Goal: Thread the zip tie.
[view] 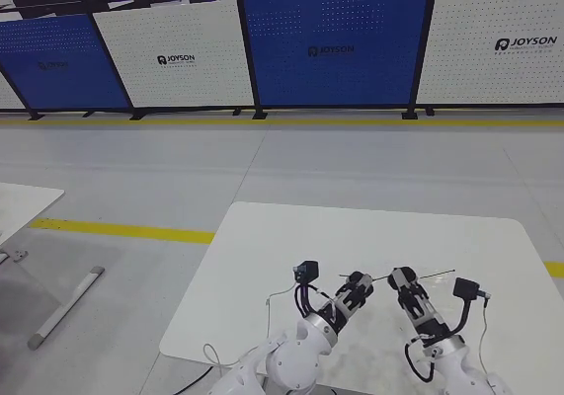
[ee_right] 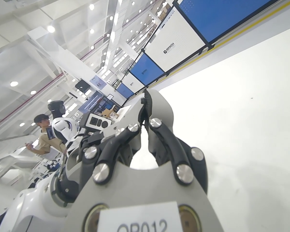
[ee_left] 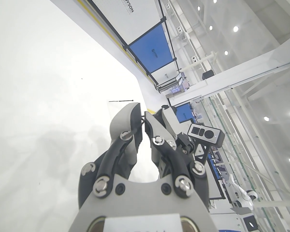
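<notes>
Along the far side, a row of blue and white pegboard panels (view: 331,49), and nearer in, a yellow line (view: 114,230) across the grey floor. In the middle, a white table (view: 380,227) with rounded corners; off to the left, the corner of a second table (view: 15,202), also white. At the near edge of the middle table, two arms side by side, angled in toward each other. On the left, the left gripper (view: 361,282) over the tabletop, fingers drawn in narrow and pinched on the zip tie (view: 436,272). Just beside it on the right, the right gripper (view: 401,277), tips almost meeting the other's, fingers likewise pressed close, with a small black bit caught at the very tips in its own wrist view. Strung roughly level between the two, over the near middle of the table, the thin black tie itself: a short end poking out left past the left gripper, a longer end out right past the right gripper.
</notes>
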You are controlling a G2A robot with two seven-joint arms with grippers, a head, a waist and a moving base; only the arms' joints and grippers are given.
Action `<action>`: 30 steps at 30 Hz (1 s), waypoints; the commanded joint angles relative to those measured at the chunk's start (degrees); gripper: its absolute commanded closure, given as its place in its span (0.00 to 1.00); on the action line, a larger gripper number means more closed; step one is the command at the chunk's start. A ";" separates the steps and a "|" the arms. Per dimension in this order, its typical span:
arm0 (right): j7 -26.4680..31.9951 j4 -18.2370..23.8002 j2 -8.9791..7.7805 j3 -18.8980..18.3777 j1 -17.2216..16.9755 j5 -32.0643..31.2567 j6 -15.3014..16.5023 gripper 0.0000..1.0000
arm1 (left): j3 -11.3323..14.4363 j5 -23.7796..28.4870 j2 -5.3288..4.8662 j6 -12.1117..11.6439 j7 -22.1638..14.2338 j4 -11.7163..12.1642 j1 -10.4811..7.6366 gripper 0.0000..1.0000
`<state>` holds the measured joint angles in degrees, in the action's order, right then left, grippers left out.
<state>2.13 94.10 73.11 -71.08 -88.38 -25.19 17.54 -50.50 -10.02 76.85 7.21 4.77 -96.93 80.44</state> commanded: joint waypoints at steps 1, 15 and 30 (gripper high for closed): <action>-0.20 0.12 0.00 -0.09 -0.06 -0.35 -0.31 1.00 | -0.14 0.00 0.01 -0.04 0.06 -0.06 0.07 0.73; -0.44 0.39 0.00 -0.75 -0.55 -1.29 -0.88 1.00 | -0.48 -0.43 0.25 0.11 -0.02 0.06 0.05 1.00; 1.27 0.41 0.05 -0.43 -0.16 -1.15 -0.20 1.00 | -0.22 -0.60 0.51 -1.37 -1.18 0.25 -0.08 1.00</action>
<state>3.17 94.60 73.16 -71.57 -88.62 -26.47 17.28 -50.67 -10.66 77.35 5.93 3.63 -96.68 80.33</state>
